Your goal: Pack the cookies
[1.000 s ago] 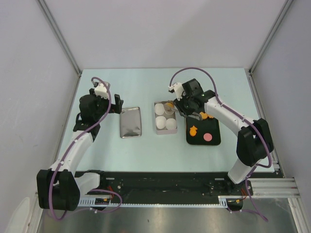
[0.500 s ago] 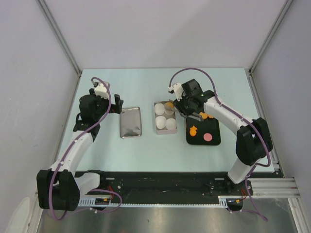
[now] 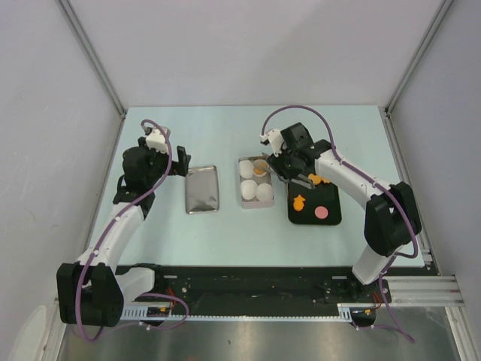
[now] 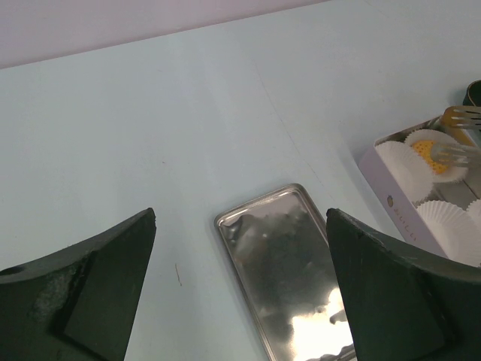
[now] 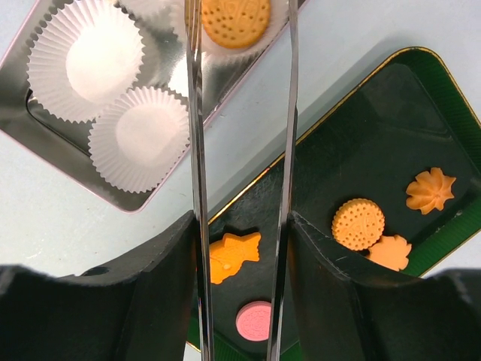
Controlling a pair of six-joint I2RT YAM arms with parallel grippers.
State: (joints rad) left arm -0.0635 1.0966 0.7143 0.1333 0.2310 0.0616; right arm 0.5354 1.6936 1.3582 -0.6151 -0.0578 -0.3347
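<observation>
The round orange cookie (image 5: 237, 19) lies flat in a white paper cup (image 4: 415, 138) in the far row of the tin (image 5: 34, 120). The other cups I can see are empty. Five more cookies (image 5: 358, 223) wait on the black tray (image 5: 376, 120) just beside the tin, one of them pink.

My right end effector (image 5: 242, 226) is clamped on a pair of metal tongs (image 5: 197, 150). Their arms stand apart, one on either side of the cookie, and I judge they are not pinching it. My left end effector (image 4: 240, 214) is spread wide and empty, hanging above the lid (image 4: 282, 263), which lies on the tabletop (image 4: 188, 113) well apart from the tin.

My worry is the lift-out. The cup looks light, so a tine brushing its fluted edge could drag it, tip the cookie out or knock the neighbouring cups askew. The cookie could also cling to one tine and come up with it. On the tray, two orange pieces sit touching, so reaching for one may push the other.
</observation>
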